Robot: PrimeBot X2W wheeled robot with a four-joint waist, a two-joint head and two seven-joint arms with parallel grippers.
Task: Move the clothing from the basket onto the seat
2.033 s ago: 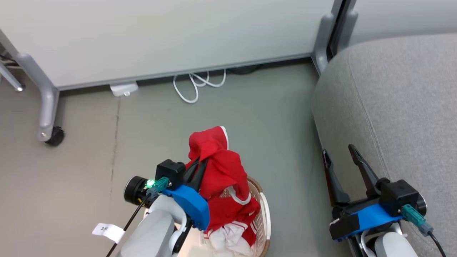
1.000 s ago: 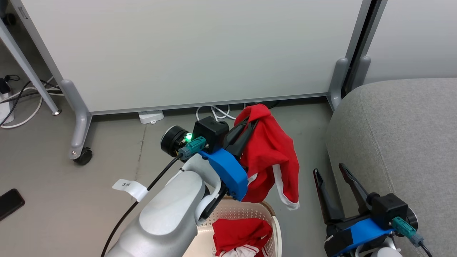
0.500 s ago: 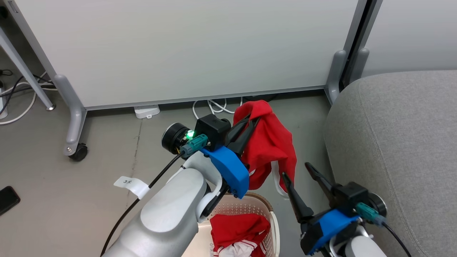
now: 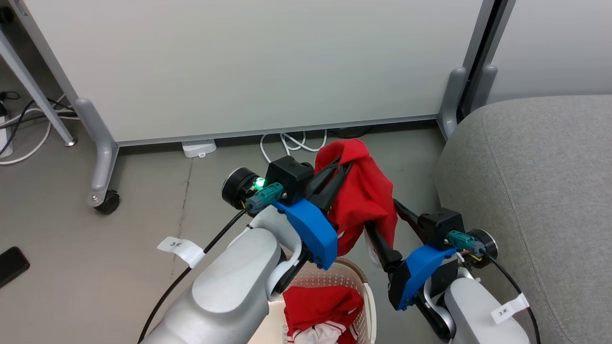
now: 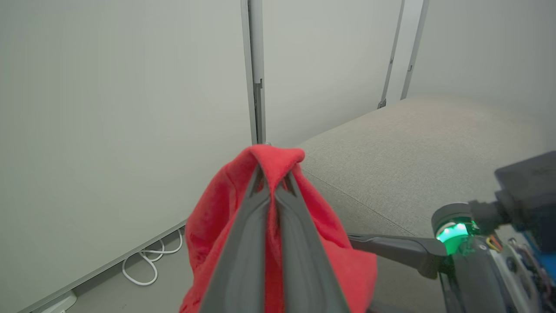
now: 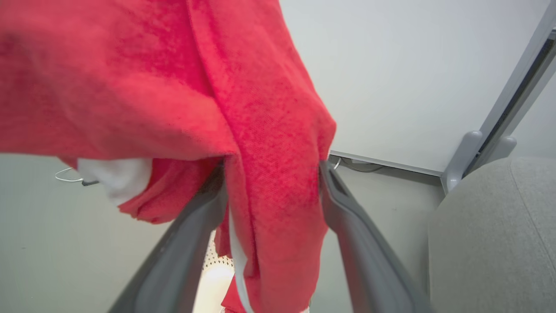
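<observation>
My left gripper (image 4: 342, 165) is shut on the top fold of a red garment of the clothing (image 4: 366, 196), which hangs in the air above the basket (image 4: 367, 298). In the left wrist view its fingers (image 5: 260, 204) pinch the red cloth (image 5: 217, 226). My right gripper (image 4: 386, 222) is open, one finger on each side of the garment's hanging lower part (image 6: 269, 130), white trim showing. More red and white clothing (image 4: 320, 308) lies in the basket. The grey seat (image 4: 535, 191) is just to the right.
A white partition panel (image 4: 248, 62) on grey legs with a caster (image 4: 109, 203) stands behind. White cables (image 4: 291, 143) and a power strip (image 4: 198, 148) lie at its foot. A black phone (image 4: 12, 265) lies on the floor at the left.
The left gripper lifted the red garment out of the basket and holds it up. The right gripper swung left, its open fingers now straddling the hanging cloth. The camera also shifted.
</observation>
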